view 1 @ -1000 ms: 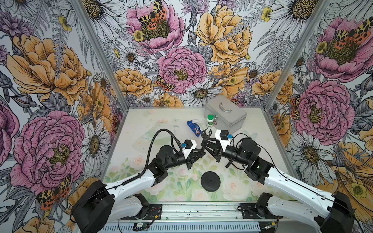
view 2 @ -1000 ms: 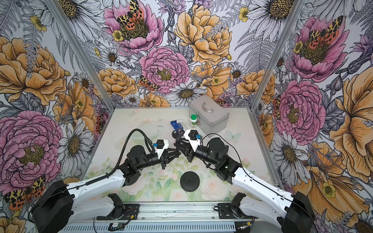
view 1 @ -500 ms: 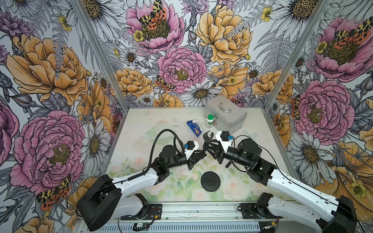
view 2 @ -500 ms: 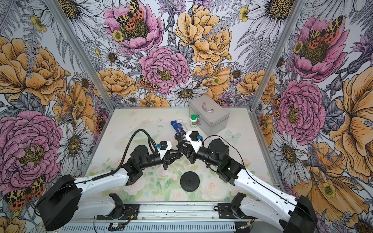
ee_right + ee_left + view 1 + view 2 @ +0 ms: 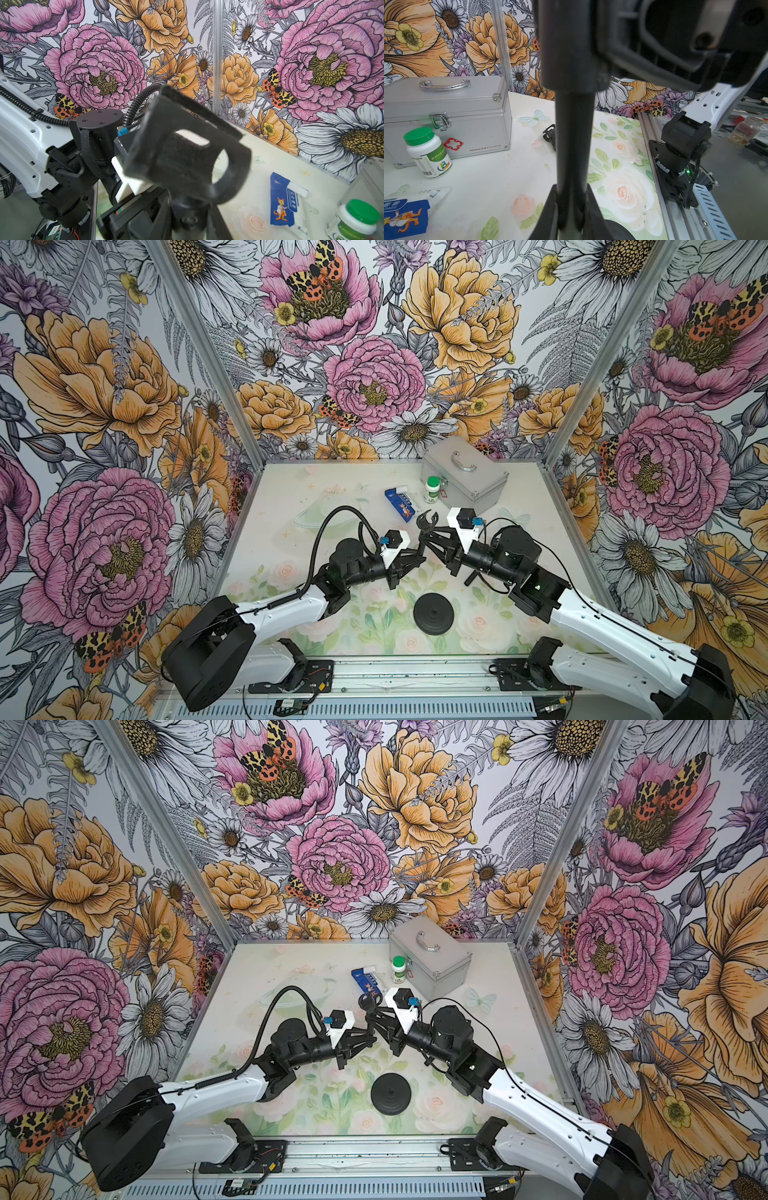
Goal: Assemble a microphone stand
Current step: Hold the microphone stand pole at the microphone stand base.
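Observation:
A black pole (image 5: 574, 135) stands upright above the table, with my left gripper (image 5: 572, 199) shut on its thin lower part. The black microphone clip (image 5: 187, 145) sits at the pole's upper end, and my right gripper (image 5: 190, 199) is shut on the clip's neck. In both top views the two grippers meet fingertip to fingertip at mid-table, left gripper (image 5: 419, 561) and right gripper (image 5: 424, 536), with the clip (image 5: 427, 519) sticking out behind them. The round black base (image 5: 433, 613) lies flat on the table nearer the front, apart from both grippers.
A silver case (image 5: 463, 477) stands at the back right, with a green-capped pill bottle (image 5: 432, 489) and a blue bandage packet (image 5: 400, 504) in front of it. A small black part (image 5: 550, 135) lies on the table behind the pole. Flowered walls close three sides.
The left arm has sunk a little, its gripper still up against the right gripper. The clip and the base stay where they were.

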Controlling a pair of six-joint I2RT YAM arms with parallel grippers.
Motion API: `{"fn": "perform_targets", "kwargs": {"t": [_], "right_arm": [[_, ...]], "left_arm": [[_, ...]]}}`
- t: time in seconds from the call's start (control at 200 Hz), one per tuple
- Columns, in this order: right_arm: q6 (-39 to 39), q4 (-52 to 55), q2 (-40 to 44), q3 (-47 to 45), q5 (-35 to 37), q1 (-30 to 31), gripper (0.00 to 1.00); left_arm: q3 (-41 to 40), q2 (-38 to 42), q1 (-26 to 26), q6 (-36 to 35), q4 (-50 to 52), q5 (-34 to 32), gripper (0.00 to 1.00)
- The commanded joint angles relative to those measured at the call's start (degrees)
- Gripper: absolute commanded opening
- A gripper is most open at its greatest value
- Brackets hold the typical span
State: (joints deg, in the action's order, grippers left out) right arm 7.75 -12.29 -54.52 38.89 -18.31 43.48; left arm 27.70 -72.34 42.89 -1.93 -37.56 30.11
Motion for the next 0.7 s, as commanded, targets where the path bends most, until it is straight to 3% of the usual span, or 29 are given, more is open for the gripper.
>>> {"fn": "perform_targets", "kwargs": {"t": [0.0,0.09,0.135,0.16,0.37,0.56,0.695], "right_arm": [[-0.39,-0.14,-0.46,-0.66,-1.35,0.02,0.11],[-0.7,1.69,0.4,-1.08,-0.3,0.02,0.1],[-0.71,2.22,1.03,-1.55,0.62,-0.06,0.08],[-0.57,2.48,1.43,-1.94,1.1,-0.07,0.07],[2.09,-0.59,5.18,-9.48,3.76,0.25,0.03],[2.6,-9.6,9.74,-19.55,5.6,1.0,0.02],[2.03,-10.04,13.11,-23.14,6.36,1.63,0.02]], "left_arm": [[1.65,-1.26,-0.36,1.49,-0.6,0.02,0.2],[2.35,-1.8,-0.53,1.86,0.71,-0.61,0.36],[2.61,-1.86,-0.52,2.24,1.15,-1.56,0.54],[2.79,-1.93,-0.57,2.62,1.4,-1.95,0.58],[3.59,-2.52,-0.03,1.38,1.6,1.0,0.65],[7.35,-8.86,1.3,-2.02,1.72,10.59,0.66],[9.12,-12.99,1.3,-3.09,1.67,14.25,0.67]]}}
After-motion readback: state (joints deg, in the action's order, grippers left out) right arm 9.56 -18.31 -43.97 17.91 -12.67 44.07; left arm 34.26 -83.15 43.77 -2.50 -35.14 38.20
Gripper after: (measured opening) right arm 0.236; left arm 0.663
